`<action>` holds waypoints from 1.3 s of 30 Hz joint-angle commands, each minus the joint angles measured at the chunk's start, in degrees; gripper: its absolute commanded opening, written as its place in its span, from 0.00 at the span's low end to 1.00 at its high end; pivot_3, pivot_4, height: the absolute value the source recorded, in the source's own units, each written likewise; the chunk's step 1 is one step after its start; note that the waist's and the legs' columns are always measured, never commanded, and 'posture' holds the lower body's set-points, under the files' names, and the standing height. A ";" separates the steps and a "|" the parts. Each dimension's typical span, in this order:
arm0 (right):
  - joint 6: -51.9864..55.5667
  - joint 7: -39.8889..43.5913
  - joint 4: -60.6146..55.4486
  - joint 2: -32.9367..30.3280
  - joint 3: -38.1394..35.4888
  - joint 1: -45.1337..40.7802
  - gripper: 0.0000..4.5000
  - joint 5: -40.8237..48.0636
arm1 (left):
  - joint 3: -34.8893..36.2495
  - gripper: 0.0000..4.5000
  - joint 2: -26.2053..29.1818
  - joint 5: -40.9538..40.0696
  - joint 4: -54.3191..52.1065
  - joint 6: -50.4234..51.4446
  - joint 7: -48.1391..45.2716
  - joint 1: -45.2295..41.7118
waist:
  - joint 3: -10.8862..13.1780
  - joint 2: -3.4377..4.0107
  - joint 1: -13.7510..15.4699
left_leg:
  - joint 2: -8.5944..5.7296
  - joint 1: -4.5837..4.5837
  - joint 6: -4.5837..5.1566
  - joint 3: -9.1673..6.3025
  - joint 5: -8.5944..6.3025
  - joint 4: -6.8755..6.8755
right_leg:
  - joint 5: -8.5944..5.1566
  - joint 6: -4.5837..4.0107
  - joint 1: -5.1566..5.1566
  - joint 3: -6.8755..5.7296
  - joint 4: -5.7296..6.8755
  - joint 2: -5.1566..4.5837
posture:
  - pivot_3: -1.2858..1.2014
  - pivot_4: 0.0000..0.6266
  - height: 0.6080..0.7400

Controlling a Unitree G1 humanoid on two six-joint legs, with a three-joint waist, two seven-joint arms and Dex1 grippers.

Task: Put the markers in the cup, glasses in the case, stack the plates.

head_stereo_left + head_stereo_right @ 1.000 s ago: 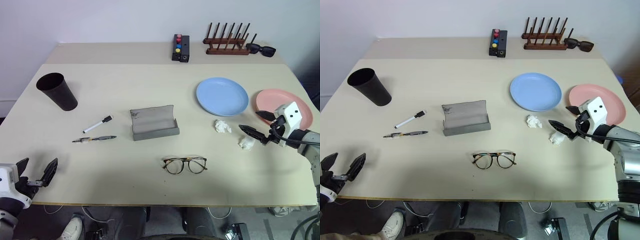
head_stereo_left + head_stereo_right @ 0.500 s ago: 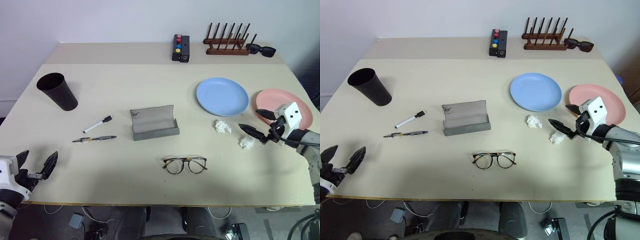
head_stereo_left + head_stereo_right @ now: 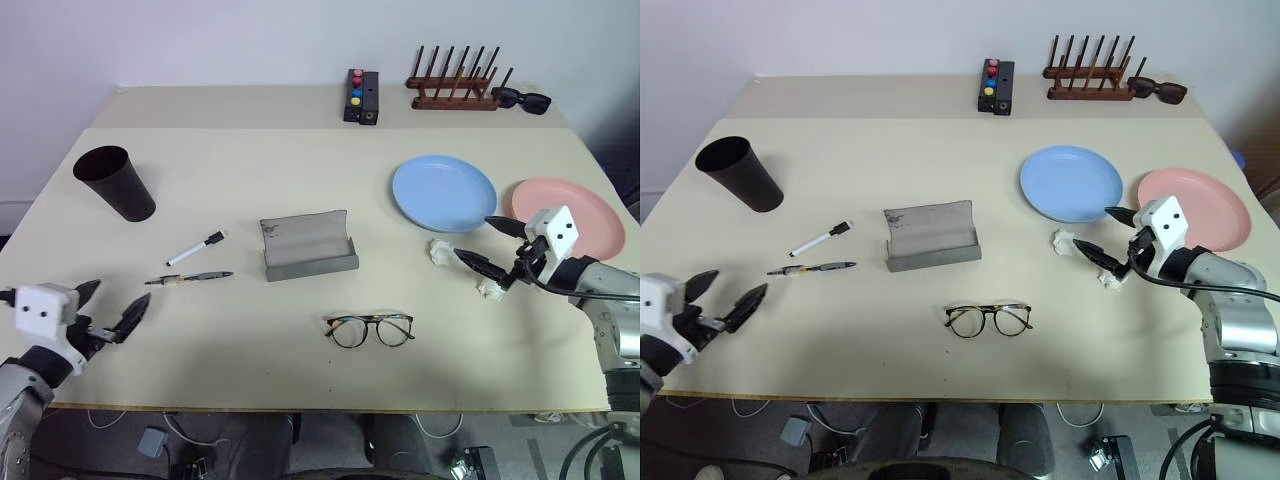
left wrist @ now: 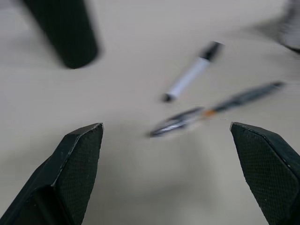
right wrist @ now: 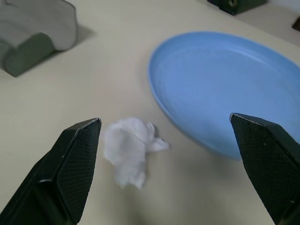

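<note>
The dark cup [image 3: 116, 182] stands upright at the table's left. A white marker [image 3: 195, 249] and a dark marker [image 3: 188, 278] lie right of it, both ahead of my open, empty left gripper [image 3: 122, 292] at the near left edge. The grey case [image 3: 307, 246] sits open mid-table, with the glasses [image 3: 369, 329] lying nearer, to its right. A blue plate [image 3: 444, 192] and a pink plate [image 3: 590, 205] lie side by side at the right. My right gripper [image 3: 472, 237] hovers open by the blue plate's near rim.
Two crumpled white tissues [image 3: 444, 252] [image 3: 492, 287] lie just under and beside the right gripper. At the back stand a black block with coloured dots [image 3: 361, 96], a wooden peg rack [image 3: 455, 88] and black sunglasses [image 3: 522, 98].
My left gripper has come forward and to the right over the table edge, toward the markers. My right gripper has shifted left, off the pink plate toward the tissues. Both stay open.
</note>
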 commanded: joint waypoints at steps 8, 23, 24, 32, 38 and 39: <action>4.02 -2.14 -16.19 5.42 5.25 3.49 1.00 2.82 | -9.82 0.98 13.01 6.71 7.01 -1.39 -11.36 -10.29 | 0.00 0.02 -0.01 | 0.01 0.02 0.00 0.02 0.00 -0.02 | 0.00 0.01 -0.05 0.05 0.08 0.03 | 0.52 0.24 0.95; 15.93 -8.63 -33.53 10.46 13.96 1.25 1.00 5.64 | -35.14 0.98 15.98 20.35 27.71 -7.30 -28.80 -37.68 | 0.01 0.00 -0.37 | 0.00 0.04 0.00 0.05 0.02 -0.03 | 0.13 0.29 -0.23 0.13 0.37 0.07 | 0.52 0.24 0.95; 16.26 -8.24 -34.02 10.10 14.07 1.45 1.00 5.88 | -35.64 0.98 16.15 20.59 28.99 -7.72 -29.72 -38.37 | 0.01 0.00 -0.50 | 0.00 0.05 0.00 0.06 0.02 -0.03 | 0.13 0.30 -0.23 0.13 0.38 0.07 | 0.52 0.24 0.95; 14.08 -3.63 -34.27 7.00 15.71 4.41 1.00 5.03 | -37.61 0.47 17.04 21.43 33.38 -9.24 -35.15 -41.19 | 0.01 0.00 -1.50 | 0.01 0.19 0.01 0.05 0.02 -0.01 | 0.09 0.36 -0.21 0.17 0.65 0.07 | 0.52 0.24 0.95; 12.73 -3.16 -32.51 8.07 17.11 3.62 1.00 4.12 | -35.67 0.01 18.51 21.47 33.23 -10.54 -35.13 -39.77 | 0.01 0.00 -1.77 | 0.05 0.34 0.01 0.20 0.03 -0.03 | 0.01 0.48 -0.20 0.41 0.67 0.15 | 0.52 0.24 0.95; 12.56 -3.10 -32.23 8.20 17.36 3.41 1.00 4.00 | -34.89 0.01 18.61 21.21 32.85 -10.94 -34.57 -39.53 | 0.01 0.00 -1.77 | 0.04 0.34 0.01 0.21 0.02 -0.05 | 0.03 0.45 -0.21 0.44 0.67 0.14 | 0.52 0.24 0.95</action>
